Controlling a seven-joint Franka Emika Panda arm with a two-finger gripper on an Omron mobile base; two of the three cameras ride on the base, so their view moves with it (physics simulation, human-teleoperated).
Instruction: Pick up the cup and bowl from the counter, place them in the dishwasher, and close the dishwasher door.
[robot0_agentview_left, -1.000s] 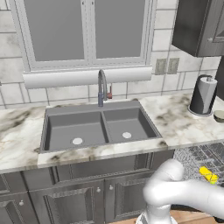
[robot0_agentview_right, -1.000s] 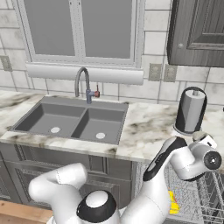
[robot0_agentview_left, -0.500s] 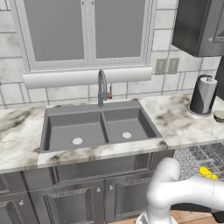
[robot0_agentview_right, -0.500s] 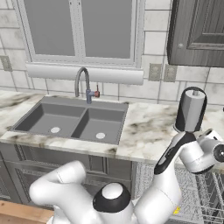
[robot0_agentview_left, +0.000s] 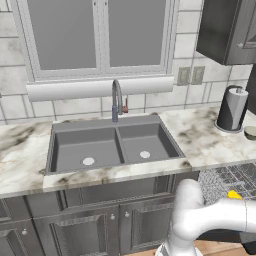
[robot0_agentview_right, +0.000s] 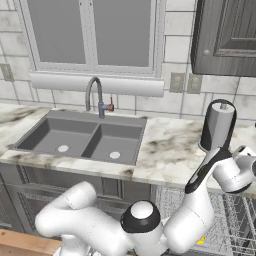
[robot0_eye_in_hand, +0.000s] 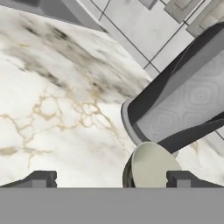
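The pale grey-beige bowl (robot0_eye_in_hand: 151, 168) sits on the marbled counter (robot0_eye_in_hand: 52, 109) at the foot of a tall dark roll holder. My gripper (robot0_eye_in_hand: 111, 179) hovers just above the bowl and is open; the bowl lies toward the right fingertip (robot0_eye_in_hand: 181, 178), with nothing gripped. From the left base view the bowl (robot0_agentview_left: 250, 132) rests at the counter's (robot0_agentview_left: 200, 137) far right end. The yellow cup (robot0_agentview_left: 233, 194) lies in the dishwasher's (robot0_agentview_left: 222, 177) wire rack, and a sliver of the cup (robot0_agentview_right: 201, 241) shows under my arm. My arm hides the dishwasher door.
A tall dark roll holder (robot0_agentview_left: 232, 107) with a white top stands right beside the bowl, close to my hand (robot0_agentview_right: 240, 170). The grey double sink (robot0_agentview_left: 112, 145) with its faucet (robot0_agentview_left: 116, 100) lies to the left. A dark wall cabinet (robot0_agentview_right: 225, 35) hangs above.
My arm has reached a little further right and toward the counter's end by the roll holder. The gripper stays open. The cup and the bowl have not moved.
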